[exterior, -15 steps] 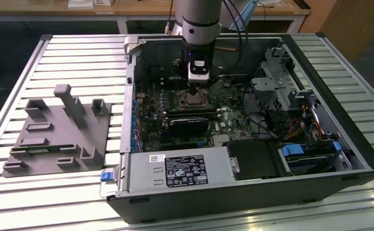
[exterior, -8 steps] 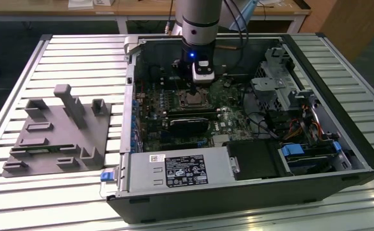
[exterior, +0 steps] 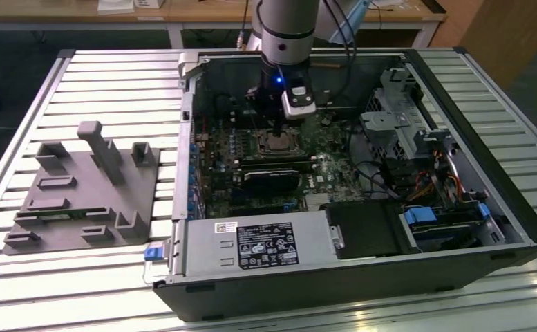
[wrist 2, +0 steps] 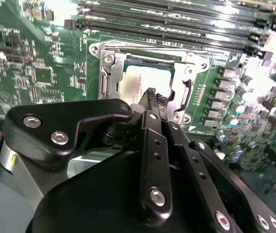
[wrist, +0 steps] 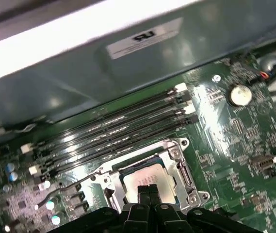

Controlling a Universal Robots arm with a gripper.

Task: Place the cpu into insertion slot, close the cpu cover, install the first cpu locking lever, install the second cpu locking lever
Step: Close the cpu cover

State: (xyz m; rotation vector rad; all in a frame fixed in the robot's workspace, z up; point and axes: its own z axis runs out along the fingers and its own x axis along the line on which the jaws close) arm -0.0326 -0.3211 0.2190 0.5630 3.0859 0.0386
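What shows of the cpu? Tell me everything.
The cpu is a small flat square chip with a pale silver-beige, metal-looking face that catches glare. It lies flat in the slot on the green board, near the memory slots. The silvery cover frames it, and its face shows through the window. The gripper, fingers shut, stands over one edge and hides part of it; whether it touches cannot be told.
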